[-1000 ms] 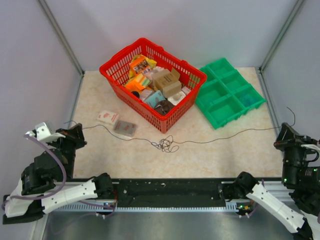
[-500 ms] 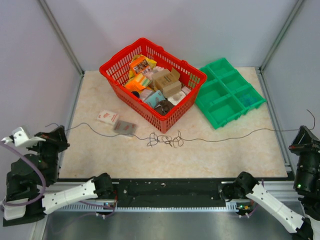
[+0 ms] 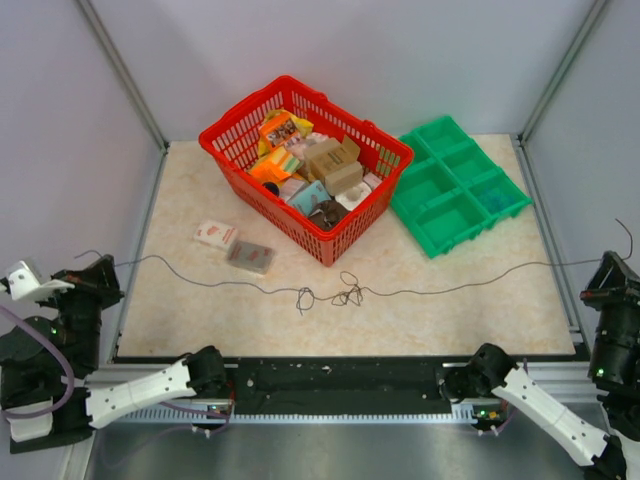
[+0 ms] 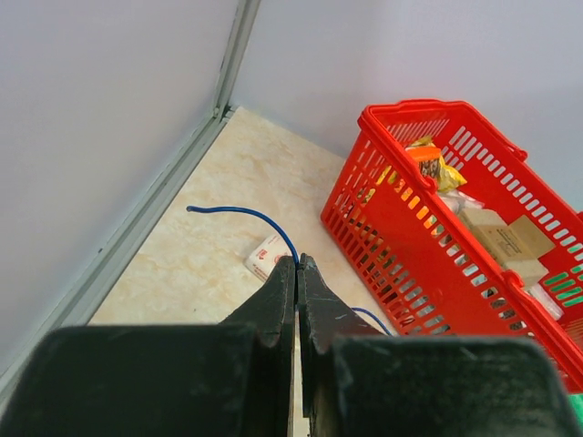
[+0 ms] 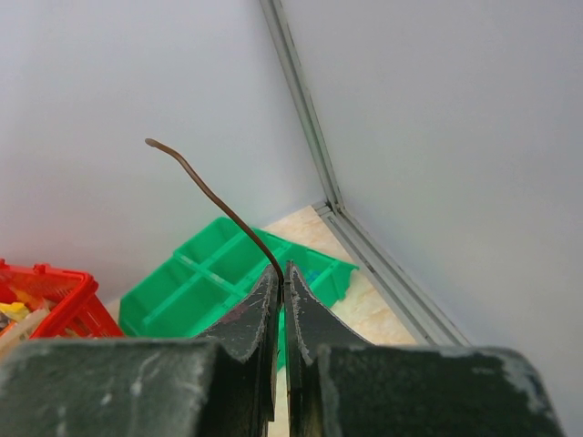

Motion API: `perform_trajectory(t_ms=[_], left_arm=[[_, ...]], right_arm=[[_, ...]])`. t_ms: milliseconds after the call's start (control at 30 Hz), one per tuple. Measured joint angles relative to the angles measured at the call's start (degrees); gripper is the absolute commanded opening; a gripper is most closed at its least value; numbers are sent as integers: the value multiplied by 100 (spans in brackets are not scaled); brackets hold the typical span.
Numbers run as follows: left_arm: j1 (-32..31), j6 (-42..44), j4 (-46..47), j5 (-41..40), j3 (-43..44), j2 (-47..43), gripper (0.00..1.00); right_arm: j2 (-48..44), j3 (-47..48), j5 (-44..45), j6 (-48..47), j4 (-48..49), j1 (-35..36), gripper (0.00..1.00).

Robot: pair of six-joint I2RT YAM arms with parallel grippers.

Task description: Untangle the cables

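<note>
left gripper: clamped closed on a blue cable end.
right gripper: clamped closed on another end.
cables: drawn across counter; I judged the lower-centre knot remained.

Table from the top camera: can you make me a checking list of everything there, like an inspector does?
Surface: beige marbled table, flat, no spills seen.
Job's things: thin dark cables run across the table from one gripper to the other, with a small knot of loops in the middle.
Clutter: red basket full of boxes and packets; green tray with compartments; two small packets lying by the basket.
Grippers: left gripper shut on a cable with a blue end; right gripper shut on a cable with a brownish end.
Cables: lilac cord looping on the left arm.
Surroundings: pale walls on three sides.
</note>
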Motion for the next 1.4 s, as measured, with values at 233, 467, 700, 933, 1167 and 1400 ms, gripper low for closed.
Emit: perform_trajectory(t_ms=[233, 467, 700, 933, 1167, 1400], left_arm=[[-13, 299, -57, -260, 153, 105, 0], [-20, 1309, 407, -402, 315, -146, 0], [-92, 1390, 857, -247, 116, -376, 0], [-195, 492, 811, 590, -179, 1104, 0], [-201, -238, 1276, 2221, -1414, 2275, 0], [-201, -730, 2514, 4588, -2487, 3412, 0]], right_arm=[[0, 85, 2, -330, 98, 0, 0], [-2, 201, -4, -680, 380, 0, 0], [0, 70, -195, -140, 295, 0, 0], [525, -81, -553, 590, 68, 0, 0], [627, -267, -951, 1246, -146, 0, 0], [629, -444, -1305, 1738, -315, 0, 0]])
